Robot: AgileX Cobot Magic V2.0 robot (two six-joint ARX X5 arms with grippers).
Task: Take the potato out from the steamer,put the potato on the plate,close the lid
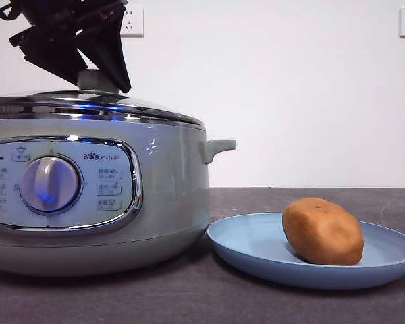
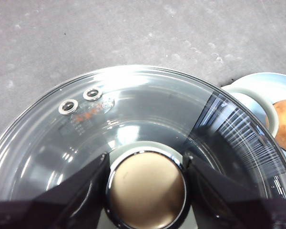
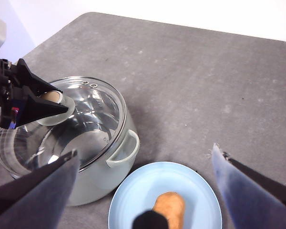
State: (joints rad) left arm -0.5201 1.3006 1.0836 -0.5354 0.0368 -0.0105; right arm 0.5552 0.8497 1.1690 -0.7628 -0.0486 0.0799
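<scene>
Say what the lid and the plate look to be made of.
Lid: clear glass dome, since the pot's inside shows through it, with a shiny chrome-like rim that mirrors light; its knob looks like matte plastic. Plate: matte light blue with no glare, probably plastic or a similar composite; unglazed ceramic cannot be ruled out.

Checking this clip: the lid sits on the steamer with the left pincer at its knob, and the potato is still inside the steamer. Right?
Not quite. The potato is not inside the steamer; it lies on the plate beside it, as the front view shows. The rest holds: the lid sits on the steamer, with the left pincer at its knob.
</scene>
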